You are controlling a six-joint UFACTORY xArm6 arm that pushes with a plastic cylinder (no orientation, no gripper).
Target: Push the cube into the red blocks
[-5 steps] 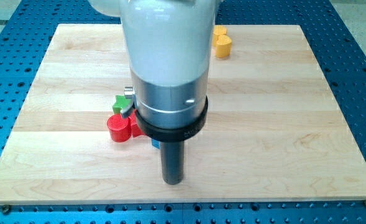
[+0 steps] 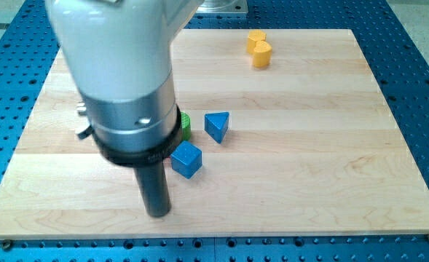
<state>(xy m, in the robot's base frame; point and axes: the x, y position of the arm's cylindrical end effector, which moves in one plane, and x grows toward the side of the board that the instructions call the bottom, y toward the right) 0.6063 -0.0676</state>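
Near the front of the wooden surface [image 2: 309,182], my tip [image 2: 159,214] sits just left of and nearer than the blue cube [image 2: 186,159]. No hand is fitted, just the rod. Beyond the cube lie a blue triangular block [image 2: 216,125] and a green block [image 2: 185,125]; yellow blocks [image 2: 258,48] sit far back. The arm hides the red blocks, so the push looks unfinished.

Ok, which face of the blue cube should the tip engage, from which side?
Its lower-right face, centred, from the view's right: the blue cube sits corner-on, so off-centre contact may spin it. My tip is at its lower left; red blocks hidden.
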